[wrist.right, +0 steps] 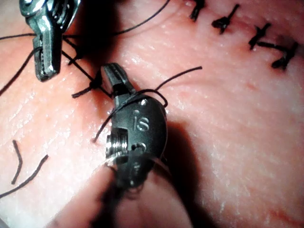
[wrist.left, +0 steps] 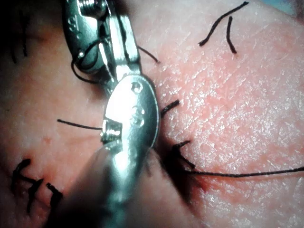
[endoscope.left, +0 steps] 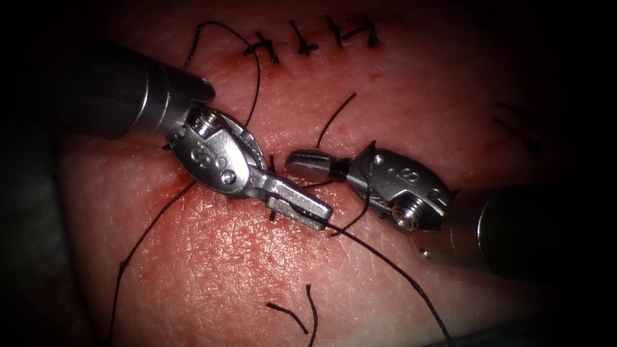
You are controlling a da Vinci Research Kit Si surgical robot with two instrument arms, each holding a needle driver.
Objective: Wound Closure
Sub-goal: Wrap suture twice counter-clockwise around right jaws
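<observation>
Over cut mid-tissue (endoscope.left: pixel 212 257): L tool (endoscope.left: pixel 307 212) clenched on thread (endoscope.left: pixel 385 263); R tool (endoscope.left: pixel 308 160) clenched on nothing near knot, strand looped round it. Knot-tying likely; next needs R grip on thread, then steady opposed tension. Needle unseen.

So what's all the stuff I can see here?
tissue: one, pink, beneath everything.
stitches: a row, black, at the tissue's top.
thread: one long black strand, running from the left claw toward the bottom right.
cut ends of thread: two, black, lying loose near the bottom.
red fluid: a smear, below the left claw.
left claw: silver, shut on the thread.
right claw: silver, shut on nothing, with thread looped round it.
</observation>
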